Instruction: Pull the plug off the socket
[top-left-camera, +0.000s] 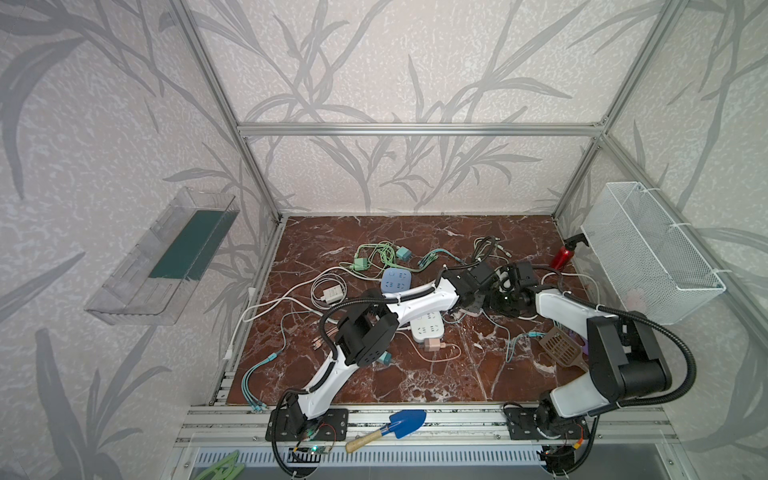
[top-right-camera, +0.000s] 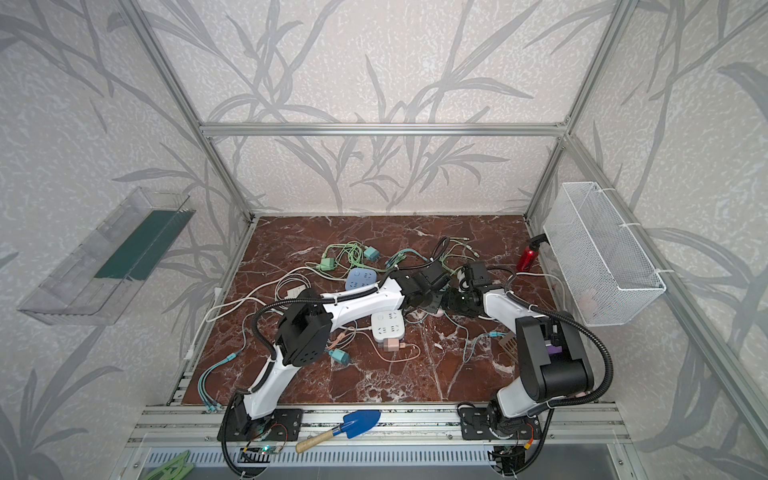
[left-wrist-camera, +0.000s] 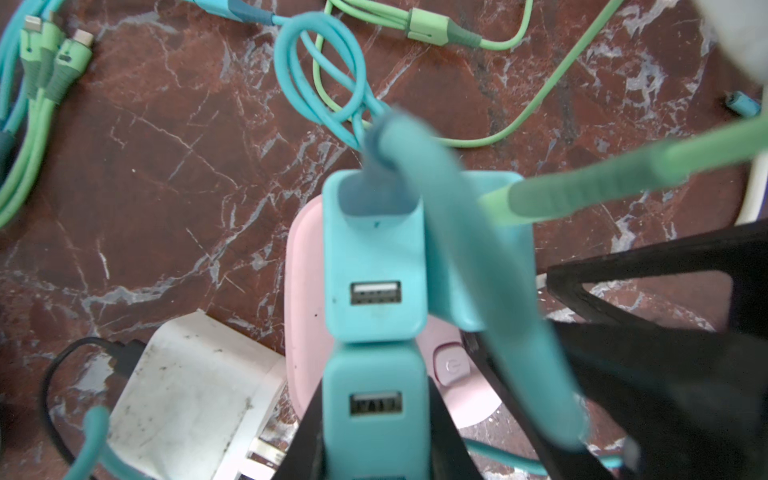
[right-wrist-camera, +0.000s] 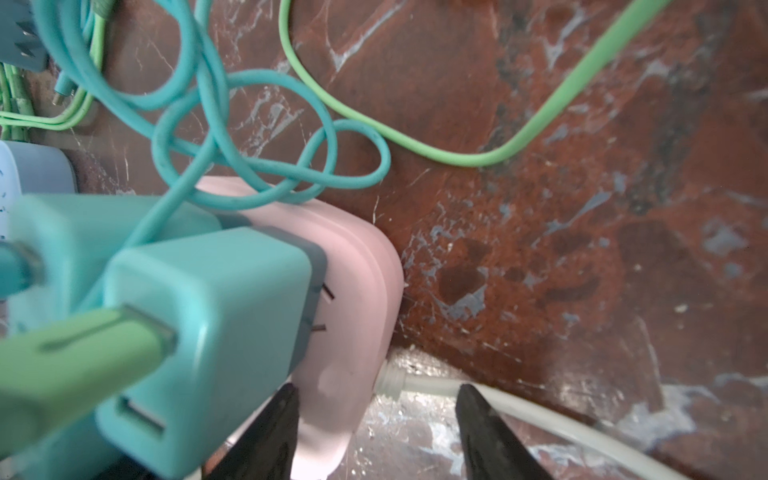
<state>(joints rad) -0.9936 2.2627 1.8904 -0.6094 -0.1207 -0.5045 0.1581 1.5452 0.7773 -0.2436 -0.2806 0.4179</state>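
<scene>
Three teal plugs (left-wrist-camera: 376, 257) stand upright in the pink socket (left-wrist-camera: 303, 270), USB ports up. Your left gripper (left-wrist-camera: 376, 399) clamps the plug (left-wrist-camera: 374, 370) beside its switch (left-wrist-camera: 451, 368); your right gripper (right-wrist-camera: 378, 390) gapes, straddling its cord (right-wrist-camera: 519, 411) end.

We find the table (left-wrist-camera: 166, 145) glossy, with a marble-patterned finish. The pink socket (right-wrist-camera: 357, 270) is smooth matt plastic, and so is the teal plug (left-wrist-camera: 374, 374). The teal cable (right-wrist-camera: 266, 77) looks rubbery and matt. The white adapter (left-wrist-camera: 187, 390) is scuffed, soiled plastic. The basket (top-left-camera: 652, 253) is white wire mesh.
</scene>
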